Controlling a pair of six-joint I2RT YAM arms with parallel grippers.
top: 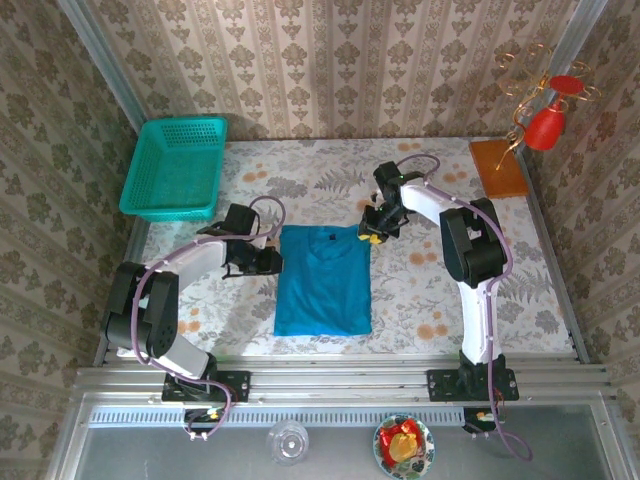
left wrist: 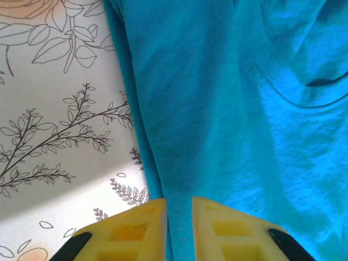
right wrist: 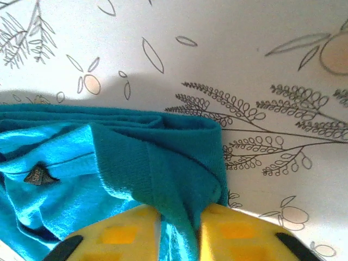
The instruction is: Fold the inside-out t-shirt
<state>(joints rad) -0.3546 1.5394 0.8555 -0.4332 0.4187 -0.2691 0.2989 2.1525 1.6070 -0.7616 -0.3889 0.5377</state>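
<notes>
The teal-blue t-shirt (top: 325, 282) lies flat in a tall rectangle at the middle of the table, neckline toward the far side. My left gripper (top: 271, 262) sits at the shirt's left edge near the top. In the left wrist view its yellow fingers (left wrist: 136, 231) stand nearly together with a ridge of the t-shirt (left wrist: 228, 109) in the narrow gap at the left gripper (left wrist: 179, 205). My right gripper (top: 372, 235) is at the top right corner. In the right wrist view the right gripper (right wrist: 180, 211) is opening around a bunched fold of the t-shirt (right wrist: 163, 157), lifted slightly off the cloth.
A teal-green mesh basket (top: 175, 168) stands at the back left. A wooden base (top: 498, 167) with a wire stand and red ornaments (top: 547, 125) is at the back right. The floral tablecloth (top: 440, 290) lies bare right of the shirt. A small grey label (right wrist: 37, 175) shows inside the collar.
</notes>
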